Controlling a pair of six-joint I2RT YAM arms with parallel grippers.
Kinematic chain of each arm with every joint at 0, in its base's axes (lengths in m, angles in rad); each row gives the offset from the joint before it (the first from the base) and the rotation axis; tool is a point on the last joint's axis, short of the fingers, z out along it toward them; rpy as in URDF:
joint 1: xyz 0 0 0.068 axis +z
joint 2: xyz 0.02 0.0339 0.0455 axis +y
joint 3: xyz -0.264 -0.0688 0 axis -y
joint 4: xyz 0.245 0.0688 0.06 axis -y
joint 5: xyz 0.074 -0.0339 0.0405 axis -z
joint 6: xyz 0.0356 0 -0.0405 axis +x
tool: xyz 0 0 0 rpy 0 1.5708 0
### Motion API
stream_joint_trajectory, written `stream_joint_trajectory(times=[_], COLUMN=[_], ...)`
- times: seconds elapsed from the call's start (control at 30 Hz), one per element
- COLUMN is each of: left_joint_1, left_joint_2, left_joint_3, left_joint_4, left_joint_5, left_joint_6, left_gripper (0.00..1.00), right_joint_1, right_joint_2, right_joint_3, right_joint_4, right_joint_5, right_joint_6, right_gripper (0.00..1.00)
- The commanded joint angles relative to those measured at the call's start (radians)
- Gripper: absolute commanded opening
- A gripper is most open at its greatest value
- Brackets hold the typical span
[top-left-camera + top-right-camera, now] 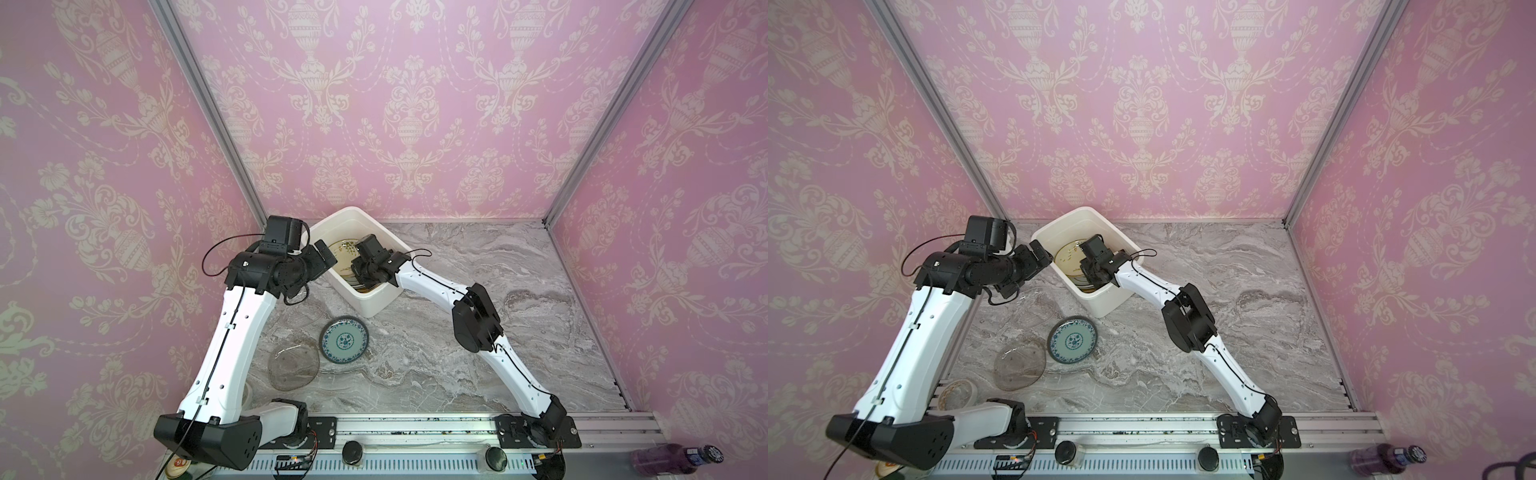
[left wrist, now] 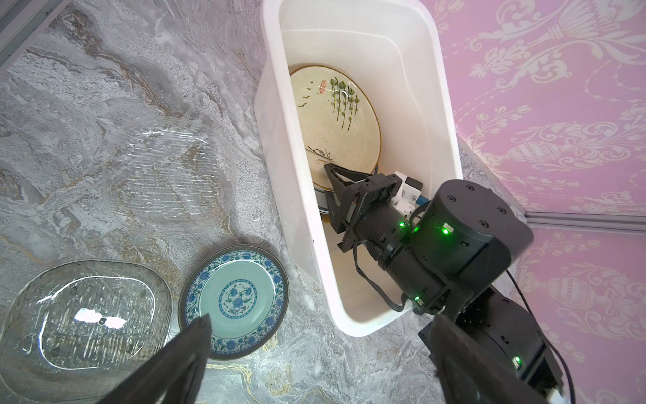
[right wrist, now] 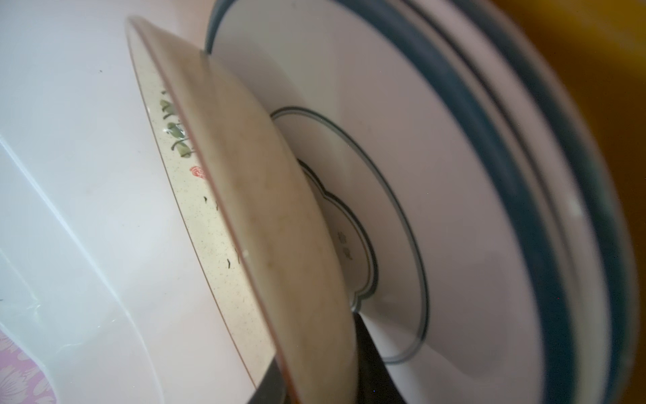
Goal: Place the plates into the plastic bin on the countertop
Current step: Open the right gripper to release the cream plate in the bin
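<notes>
The white plastic bin (image 1: 376,305) (image 1: 1100,305) (image 2: 297,175) stands at the back of the marble countertop (image 1: 498,340). My right gripper (image 1: 358,274) (image 1: 1089,276) (image 2: 328,175) (image 3: 314,384) reaches into it, opening around the rim of a cream plate with green sprigs (image 1: 341,252) (image 1: 1066,257) (image 2: 332,122) (image 3: 262,217). That plate tilts over white dark-rimmed plates (image 3: 454,210) stacked inside. My left gripper (image 1: 328,255) (image 1: 1040,254) (image 2: 321,320) hovers open beside the bin's left wall. A teal patterned plate (image 1: 344,340) (image 1: 1073,340) (image 2: 234,302) and two clear glass plates (image 2: 84,314) (image 2: 160,175) lie on the countertop.
A clear tape roll (image 1: 959,395) sits by the left arm's base. Pink wallpapered walls with aluminium rails (image 1: 415,428) close in the countertop. A purple bottle (image 1: 673,457) lies outside at the front right.
</notes>
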Motion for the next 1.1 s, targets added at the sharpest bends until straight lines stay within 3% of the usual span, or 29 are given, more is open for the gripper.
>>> stream_joint_trajectory(times=[0.0,0.17,0.43,0.57,1.07], left_joint_1=[0.012,0.020,0.029,0.033,0.047], left_joint_2=[0.001,0.002,0.000,-0.001,-0.037], left_joint_3=[0.009,0.025,0.040,0.057,0.131], left_joint_4=[-0.036,-0.043,-0.049,-0.059,-0.090], left_joint_5=[-0.020,-0.017,-0.011,-0.012,-0.055], left_joint_6=[0.016,0.014,0.006,0.015,0.038], left_gripper=[0.99,0.99,0.99,0.99,0.99], right_joint_1=[-0.012,-0.021,-0.036,-0.044,-0.060], right_joint_2=[0.042,0.037,0.020,0.000,-0.093], right_joint_3=[0.020,0.022,0.021,0.032,0.135], right_joint_4=[0.058,0.049,0.041,-0.005,-0.159], right_joint_5=[-0.002,0.007,0.000,0.009,0.084], right_joint_6=[0.002,0.004,0.007,0.004,-0.077], right_gripper=[0.31,0.53,0.74,1.00,1.00])
